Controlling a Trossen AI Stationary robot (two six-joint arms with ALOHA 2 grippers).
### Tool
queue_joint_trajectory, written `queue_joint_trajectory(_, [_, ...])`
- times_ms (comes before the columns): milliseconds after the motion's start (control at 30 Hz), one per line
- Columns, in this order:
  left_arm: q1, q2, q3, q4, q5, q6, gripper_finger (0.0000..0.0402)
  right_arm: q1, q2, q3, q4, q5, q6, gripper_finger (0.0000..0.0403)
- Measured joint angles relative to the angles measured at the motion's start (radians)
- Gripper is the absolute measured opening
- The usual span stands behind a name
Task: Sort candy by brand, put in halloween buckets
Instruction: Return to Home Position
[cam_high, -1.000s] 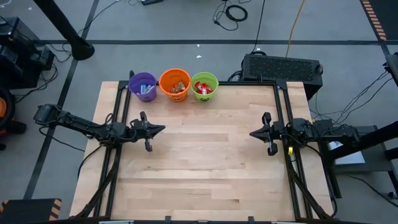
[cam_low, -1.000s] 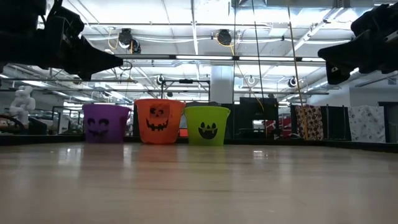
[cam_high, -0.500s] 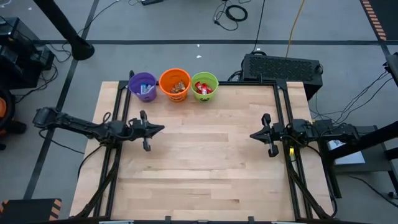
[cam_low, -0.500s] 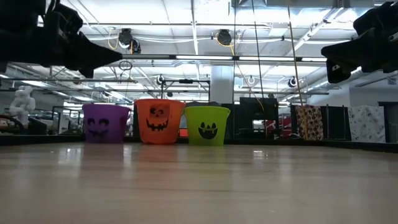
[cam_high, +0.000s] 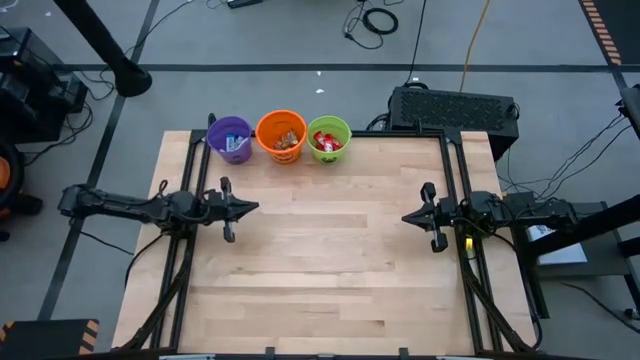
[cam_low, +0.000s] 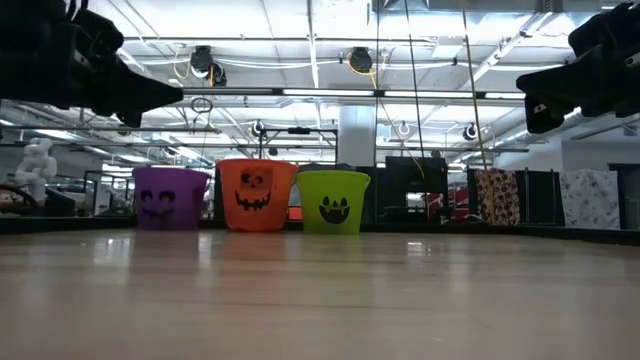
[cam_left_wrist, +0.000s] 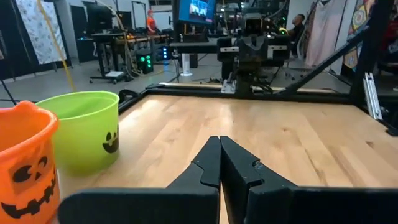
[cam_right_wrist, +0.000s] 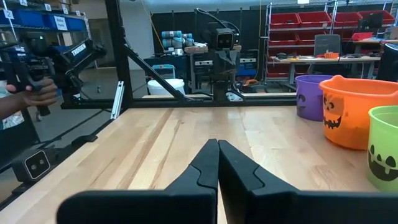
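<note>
Three halloween buckets stand upright in a row on their bases at the table's far edge: purple (cam_high: 231, 139), orange (cam_high: 281, 136) and lime green (cam_high: 329, 139). Candy lies inside them: blue wrappers in the purple, brown in the orange, red in the green. My left gripper (cam_high: 257, 208) is shut and empty, held level above the table's left side, pointing right. My right gripper (cam_high: 404, 216) is shut and empty above the right side, pointing left. The wrist views show both pairs of fingers (cam_left_wrist: 219, 144) (cam_right_wrist: 217, 147) closed together.
Bare wooden tabletop (cam_high: 330, 270) stretches between the two grippers. Black frame rails (cam_high: 195, 180) (cam_high: 455, 170) run along the left and right sides. A black keyboard-like box (cam_high: 455, 105) sits behind the far right corner. A person's hand (cam_right_wrist: 31, 96) shows beyond the table.
My left gripper has drawn back a little toward the table's left edge, staying shut and level. The right arm and the buckets have kept still.
</note>
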Motion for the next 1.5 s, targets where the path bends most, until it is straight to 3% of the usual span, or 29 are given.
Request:
queue_joint_trajectory(233, [0.002, -0.149, 0.0, -0.102, 0.02, 0.063, 0.0002, 0.0, 0.0, 0.0, 0.0, 0.0, 0.0, 0.0])
queue_joint_trajectory(400, [0.026, -0.265, 0.0, -0.31, 0.062, 0.002, 0.0002, 0.0, 0.0, 0.0, 0.0, 0.0, 0.0, 0.0])
queue_joint_trajectory(600, [0.039, -0.336, 0.0, -0.324, 0.132, 0.027, 0.0002, 0.0, 0.0, 0.0, 0.0, 0.0, 0.0, 0.0])
queue_joint_trajectory(1000, [0.158, -0.343, -0.001, -0.345, 0.229, 0.033, 0.0001, 0.0, 0.0, 0.0, 0.0, 0.0, 0.0, 0.0])
queue_joint_trajectory(1500, [0.07, -0.327, -0.001, -0.345, 0.258, 0.048, 0.0001, 0.0, 0.0, 0.0, 0.0, 0.0, 0.0, 0.0])
